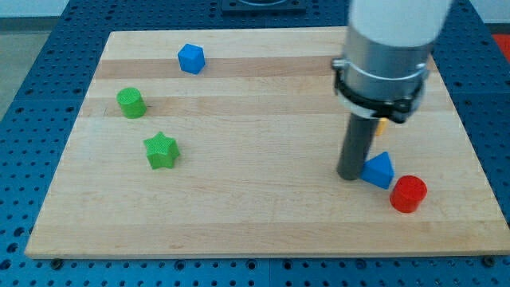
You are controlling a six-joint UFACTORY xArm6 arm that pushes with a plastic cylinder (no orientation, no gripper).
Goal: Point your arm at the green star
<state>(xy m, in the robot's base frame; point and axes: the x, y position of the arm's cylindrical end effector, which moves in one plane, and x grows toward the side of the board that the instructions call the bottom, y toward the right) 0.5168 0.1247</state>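
Observation:
The green star [161, 151] lies on the wooden board [255, 215] at the view's left, below a green cylinder [131, 103]. My tip [350, 176] stands on the board at the view's right, far from the star. It is right beside the left side of a blue triangular block [379, 170]; I cannot tell if it touches it. A red cylinder [409, 194] sits just to the lower right of that block.
A blue block [191, 58], roughly hexagonal, sits near the board's top left. A small yellow-orange piece [382, 123] peeks out behind the arm's body [390, 56]. The board rests on a blue perforated table [32, 119].

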